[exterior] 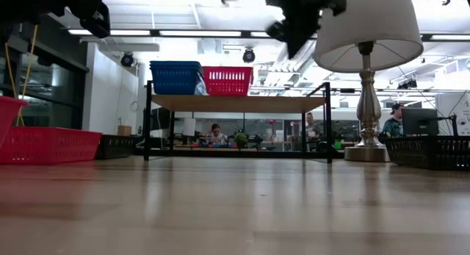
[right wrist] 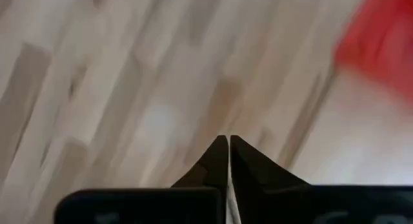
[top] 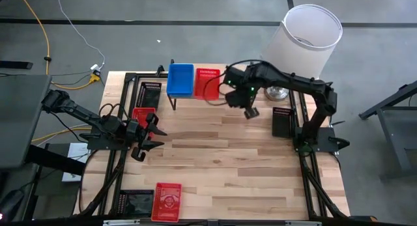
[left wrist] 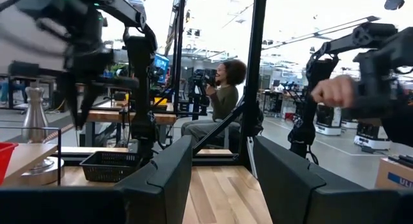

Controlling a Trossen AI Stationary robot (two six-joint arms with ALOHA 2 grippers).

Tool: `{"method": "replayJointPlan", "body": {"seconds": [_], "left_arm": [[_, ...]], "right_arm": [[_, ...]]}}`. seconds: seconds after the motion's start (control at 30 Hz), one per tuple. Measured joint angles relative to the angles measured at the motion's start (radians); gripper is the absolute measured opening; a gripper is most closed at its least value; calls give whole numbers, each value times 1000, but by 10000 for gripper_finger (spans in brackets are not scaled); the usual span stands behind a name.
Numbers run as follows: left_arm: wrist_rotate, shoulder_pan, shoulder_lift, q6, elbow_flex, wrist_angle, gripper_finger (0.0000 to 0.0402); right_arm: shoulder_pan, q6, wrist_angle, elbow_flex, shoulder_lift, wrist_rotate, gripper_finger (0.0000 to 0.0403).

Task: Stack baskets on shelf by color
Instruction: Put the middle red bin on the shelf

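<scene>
Right now the right gripper (top: 251, 113) hangs clenched on nothing above the bare table (top: 215, 161), its two dark fingers pressed tip to tip in its wrist view, with only wood planks under them. Just behind it is the shelf (top: 228, 99), where a blue basket (top: 180, 79) and a red basket (top: 207, 82) sit side by side, touching or nearly so; sorted that way, each probably starts its own colour pile. Beside this gripper, toward its own arm's base, a black basket (top: 281, 121) rests on the table next to a lamp (top: 311, 29) whose tall white shade crowds that corner and could hamper a reach there. Well apart across the table, the left gripper (top: 147, 139) waits with its fingers spread and empty; another red basket (top: 144, 115) lies just beside it and a black basket (top: 150, 93) a little beyond, near the shelf leg. A third red basket (top: 167, 202) and a black one (top: 137, 202) lie at the table's near edge, far from both grippers.
</scene>
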Motion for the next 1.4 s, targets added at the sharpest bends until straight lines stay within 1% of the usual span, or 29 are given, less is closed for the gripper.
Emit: {"method": "replayJointPlan", "body": {"seconds": [0.07, 0.17, 0.27, 0.37, 0.47, 0.6, 0.7, 0.97, 1.17, 1.3, 1.4], "left_arm": [[0, 0, 0, 1, 0, 0, 156], [0, 0, 0, 0, 0, 0, 156], [0, 0, 0, -1, 0, 0, 156], [0, 0, 0, -16, 0, -1, 156], [0, 0, 2, -17, 0, -7, 156], [-5, 0, 2, -17, 1, -6, 156], [-9, 0, 2, -17, 1, -9, 156], [-12, 1, 8, -17, 1, -19, 156], [-12, 0, 8, -17, 1, -21, 156], [-13, 0, 8, -17, 1, -22, 156], [-17, 0, 8, -17, 1, -22, 156]], "right_arm": [[37, -9, 104, 0, 1, -11, 4], [73, 29, 273, 0, 4, -18, 1], [87, 99, 358, 0, 12, 5, 1], [94, 174, 374, 0, 24, 22, 0], [94, 247, 370, 0, 46, 76, 0], [94, 286, 368, 0, 81, 175, 0], [89, 293, 367, 0, 91, 219, 0], [67, 294, 373, 0, 106, 225, 0], [44, 292, 394, 0, 118, 256, 0], [34, 293, 423, 0, 121, 249, 0], [31, 291, 439, 0, 121, 219, 0]]}}
